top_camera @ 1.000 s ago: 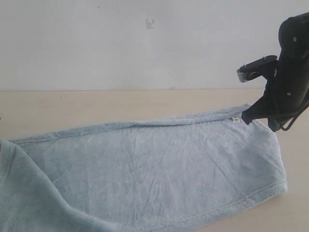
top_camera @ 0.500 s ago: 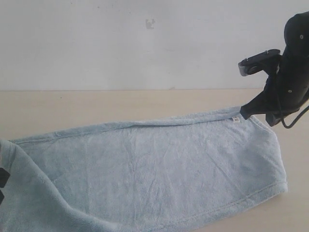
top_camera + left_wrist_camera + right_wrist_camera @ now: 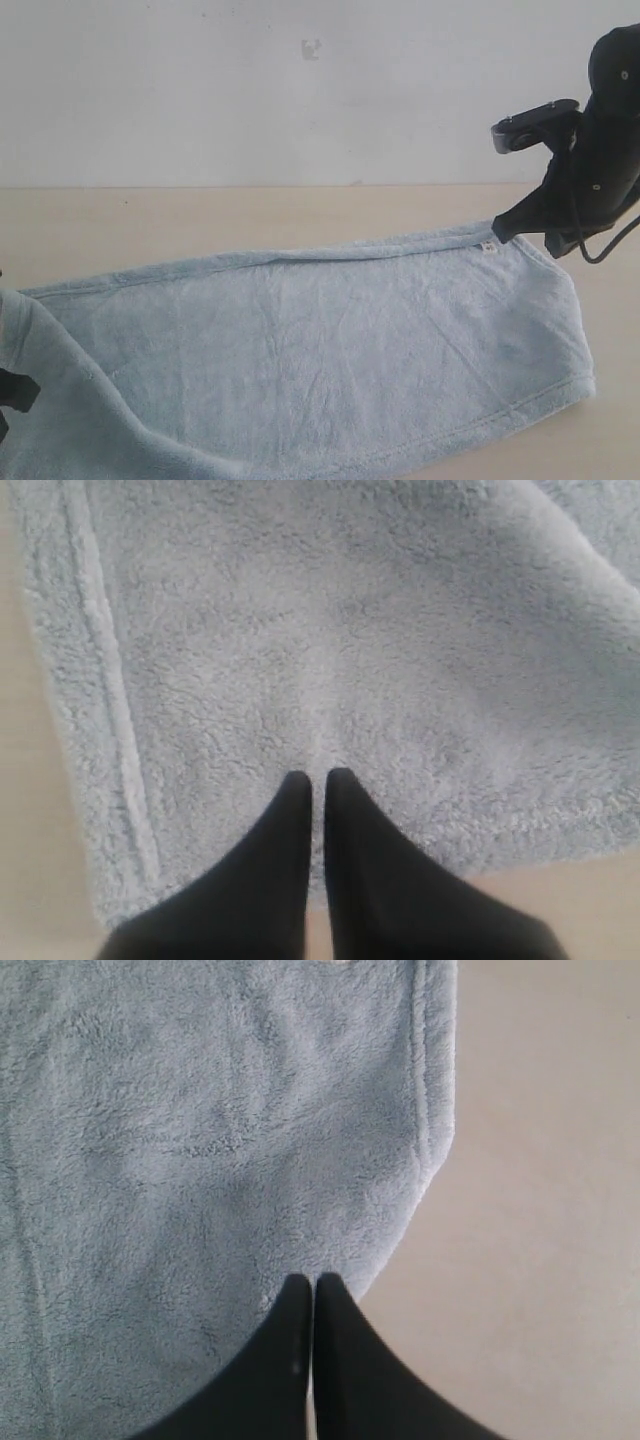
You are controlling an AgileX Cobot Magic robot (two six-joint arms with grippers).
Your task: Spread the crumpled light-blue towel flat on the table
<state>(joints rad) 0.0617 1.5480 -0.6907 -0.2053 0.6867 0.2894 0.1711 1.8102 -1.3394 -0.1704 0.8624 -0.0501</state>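
The pale-blue towel (image 3: 330, 350) lies stretched across the beige table (image 3: 200, 220), its near-left part folded up in a hump. Its small white tag (image 3: 488, 246) sits at the far right corner. My right gripper (image 3: 497, 235) hovers just over that corner, shut, with nothing between its fingers. The right wrist view shows its tips (image 3: 313, 1280) over the rounded towel (image 3: 200, 1110) corner, beside bare table (image 3: 550, 1210). My left gripper (image 3: 12, 392) peeks in at the left edge. The left wrist view shows it (image 3: 315, 777) shut and empty above the towel (image 3: 350, 630) near a hemmed edge.
A white wall (image 3: 300, 90) rises behind the table's far edge. The right arm's wrist camera (image 3: 535, 128) juts out above the towel corner. Bare tabletop runs behind the towel and to its right (image 3: 610, 330).
The right gripper has risen a little and shifted slightly left above the tagged corner. The left gripper has come into sight at the left edge. The towel has barely moved.
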